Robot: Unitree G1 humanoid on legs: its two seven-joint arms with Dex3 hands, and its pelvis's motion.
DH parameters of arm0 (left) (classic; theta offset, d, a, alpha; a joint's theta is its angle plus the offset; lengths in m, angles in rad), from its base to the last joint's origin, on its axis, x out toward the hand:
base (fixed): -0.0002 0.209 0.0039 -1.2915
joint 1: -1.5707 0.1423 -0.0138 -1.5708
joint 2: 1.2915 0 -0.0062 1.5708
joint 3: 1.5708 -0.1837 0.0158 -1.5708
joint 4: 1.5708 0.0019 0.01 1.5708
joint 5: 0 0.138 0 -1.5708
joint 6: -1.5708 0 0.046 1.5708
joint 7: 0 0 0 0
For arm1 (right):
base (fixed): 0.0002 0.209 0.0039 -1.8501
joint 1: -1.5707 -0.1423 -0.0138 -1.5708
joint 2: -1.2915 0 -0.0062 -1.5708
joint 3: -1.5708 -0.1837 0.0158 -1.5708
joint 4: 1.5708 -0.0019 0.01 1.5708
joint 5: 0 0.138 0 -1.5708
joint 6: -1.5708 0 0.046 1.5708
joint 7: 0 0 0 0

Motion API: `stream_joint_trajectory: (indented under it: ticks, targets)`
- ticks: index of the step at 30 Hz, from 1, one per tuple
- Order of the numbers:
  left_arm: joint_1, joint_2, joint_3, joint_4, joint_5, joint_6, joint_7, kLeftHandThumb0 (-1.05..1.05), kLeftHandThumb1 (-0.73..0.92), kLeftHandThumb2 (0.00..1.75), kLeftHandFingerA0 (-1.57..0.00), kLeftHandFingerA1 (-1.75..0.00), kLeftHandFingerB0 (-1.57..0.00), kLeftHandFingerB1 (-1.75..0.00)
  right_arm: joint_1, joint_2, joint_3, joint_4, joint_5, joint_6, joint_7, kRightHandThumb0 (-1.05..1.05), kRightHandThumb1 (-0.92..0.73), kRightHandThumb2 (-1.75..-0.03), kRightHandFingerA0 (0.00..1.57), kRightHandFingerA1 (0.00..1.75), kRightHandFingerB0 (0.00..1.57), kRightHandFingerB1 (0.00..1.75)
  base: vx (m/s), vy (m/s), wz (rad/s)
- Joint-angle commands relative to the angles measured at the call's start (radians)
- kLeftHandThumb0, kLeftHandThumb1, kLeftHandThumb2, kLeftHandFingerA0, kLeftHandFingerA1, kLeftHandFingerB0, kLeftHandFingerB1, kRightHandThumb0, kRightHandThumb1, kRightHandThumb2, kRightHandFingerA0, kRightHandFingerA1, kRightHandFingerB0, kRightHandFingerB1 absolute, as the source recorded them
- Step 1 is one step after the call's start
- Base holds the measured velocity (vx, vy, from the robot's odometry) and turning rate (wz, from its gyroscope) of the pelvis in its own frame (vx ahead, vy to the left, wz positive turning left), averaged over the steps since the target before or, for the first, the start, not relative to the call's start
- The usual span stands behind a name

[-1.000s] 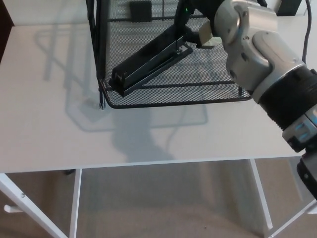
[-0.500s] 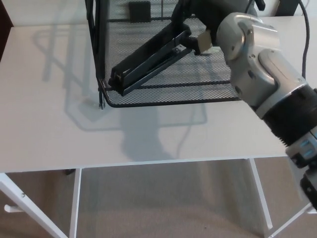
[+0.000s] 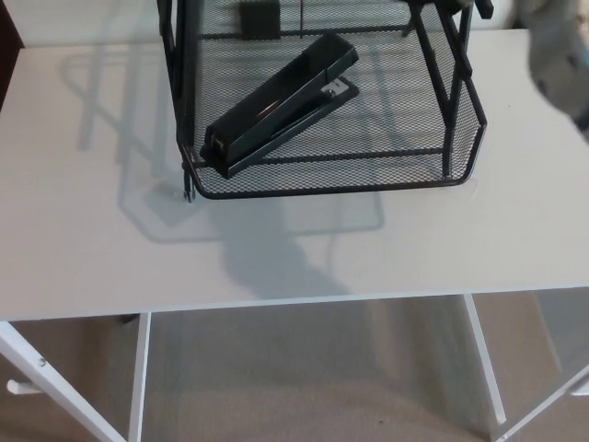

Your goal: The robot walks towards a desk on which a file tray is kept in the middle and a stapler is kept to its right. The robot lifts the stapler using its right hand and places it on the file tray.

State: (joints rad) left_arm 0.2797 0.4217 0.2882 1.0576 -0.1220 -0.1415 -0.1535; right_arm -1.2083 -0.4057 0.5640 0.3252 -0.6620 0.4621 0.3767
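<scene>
Black stapler (image 3: 276, 106) lies inside the wire-mesh file tray (image 3: 368, 190), flat on its mesh floor, set diagonally, its near end close to the tray's front-left corner. Tray stands on the white tabletop (image 3: 92, 239). Right arm (image 3: 563, 55) is a pale blur beyond the tray's right side. Its hand is out of frame, so open or closed cannot be told.
</scene>
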Motion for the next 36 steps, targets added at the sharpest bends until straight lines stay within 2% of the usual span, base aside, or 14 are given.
stream_joint_trajectory:
  ticks: [1, 5, 6, 8, 9, 11, 16, 26, 27, 28, 29, 30, 31, 36]
  targets:
    - [0.020, 0.007, 0.011, 0.001, -0.003, -0.023, -0.007, -0.58, 0.74, 0.62, -0.70, -0.55, -0.51, -0.45, 0.058, -0.301, -0.189, -0.330, 0.110, -0.093, 0.292, -0.95, -0.56, -0.93, 0.00, 0.11, 0.00, 0.06, 0.00, 0.000, 0.00]
    - [0.017, 0.013, 0.010, 0.015, -0.001, -0.033, -0.013, -0.57, 0.75, 0.62, -0.70, -0.55, -0.50, -0.45, 0.134, -0.427, -0.353, -0.438, 0.206, -0.089, 0.355, -0.88, -0.52, -0.89, 0.00, 0.14, 0.04, 0.13, 0.00, 0.000, 0.00]
    - [0.011, 0.018, 0.009, 0.023, 0.002, -0.029, -0.009, -0.55, 0.59, 1.00, -0.72, -0.71, -0.40, -0.56, 0.196, -0.533, -0.519, -0.494, 0.279, -0.064, 0.429, -0.86, -0.52, -0.87, 0.00, 0.18, 0.10, 0.06, 0.00, 0.000, 0.00]
    - [0.011, 0.020, 0.000, 0.025, 0.012, -0.033, -0.002, -0.58, 0.75, 0.63, -0.71, -0.55, -0.49, -0.43, 0.333, -0.650, -0.809, -0.530, 0.352, -0.083, 0.507, -0.81, -0.52, -0.86, 0.00, 0.22, 0.11, 0.10, 0.00, 0.000, 0.00]
    - [0.003, 0.024, 0.006, 0.029, 0.007, -0.027, -0.001, -0.54, 0.59, 1.01, -0.68, -0.70, -0.37, -0.55, 0.405, -0.635, -0.964, -0.546, 0.357, -0.044, 0.526, -0.83, -0.51, -0.84, 0.00, 0.16, 0.05, 0.19, 0.00, 0.000, 0.00]
    - [-0.010, 0.024, 0.012, 0.038, 0.001, -0.022, -0.001, -0.57, 0.74, 0.62, -0.73, -0.56, -0.51, -0.45, 0.510, -0.634, -1.145, -0.561, 0.345, -0.089, 0.563, -0.69, -0.68, -0.61, 0.00, 0.24, 0.09, 0.29, 0.00, 0.000, 0.00]
    - [-0.035, 0.025, 0.022, 0.026, -0.010, -0.003, 0.012, -0.58, 0.74, 0.62, -0.74, -0.56, -0.52, -0.44, 0.927, -0.561, -1.647, -0.401, 0.248, -0.253, 0.524, -0.77, -0.54, -0.93, 0.02, 0.31, 0.01, 0.29, 0.00, 0.000, 0.00]
    - [-0.014, 0.029, 0.041, -0.011, -0.032, 0.002, -0.011, -0.58, 0.76, 0.62, -0.66, -0.55, -0.49, -0.45, 1.343, -0.358, -1.676, 0.049, 0.391, -0.343, -0.014, -0.53, -0.66, -0.61, 0.01, 0.40, 0.15, 0.32, 0.00, 0.000, 0.00]
    - [-0.012, 0.031, 0.045, -0.010, -0.036, 0.012, -0.010, -0.57, 0.75, 0.62, -0.67, -0.55, -0.50, -0.45, 1.340, -0.338, -1.652, 0.155, 0.427, -0.386, -0.124, -0.33, -0.54, -1.04, 0.07, 0.57, 0.00, 0.49, 0.00, 0.000, 0.00]
    - [-0.010, 0.032, 0.047, -0.005, -0.037, 0.014, -0.007, -0.57, 0.75, 0.62, -0.67, -0.55, -0.50, -0.45, 1.334, -0.331, -1.640, 0.212, 0.448, -0.401, -0.172, -0.33, -0.54, -1.04, 0.07, 0.57, 0.00, 0.49, 0.00, 0.000, 0.00]
    - [-0.016, 0.032, 0.050, 0.005, -0.038, 0.013, 0.001, -0.53, 0.59, 1.00, -0.69, -0.71, -0.41, -0.58, 1.312, -0.332, -1.602, 0.367, 0.493, -0.472, -0.269, -0.47, -0.70, -0.62, 0.17, 0.61, 0.19, 0.33, 0.00, 0.000, 0.00]
    - [-0.026, 0.032, 0.053, 0.017, -0.040, 0.013, 0.005, -0.53, 0.59, 1.00, -0.69, -0.71, -0.41, -0.58, 1.280, -0.329, -1.581, 0.466, 0.520, -0.501, -0.349, -0.47, -0.70, -0.62, 0.17, 0.61, 0.19, 0.33, 0.00, 0.000, 0.00]
    - [-0.032, 0.033, 0.051, 0.030, -0.036, 0.005, 0.003, -0.57, 0.74, 0.62, -0.68, -0.55, -0.50, -0.44, 1.269, -0.327, -1.581, 0.486, 0.534, -0.479, -0.334, -0.47, -0.72, -0.60, 0.35, 1.11, 0.15, 0.35, 0.00, 0.000, 0.00]
    - [-0.030, 0.037, 0.034, 0.021, -0.017, 0.002, 0.009, -0.58, 0.74, 0.62, -0.70, -0.55, -0.50, -0.43, 1.196, -0.313, -1.649, 0.528, 0.617, -0.282, -0.256, -0.50, -0.65, -0.83, 0.01, 0.55, 0.05, 0.39, 0.00, 0.000, 0.00]
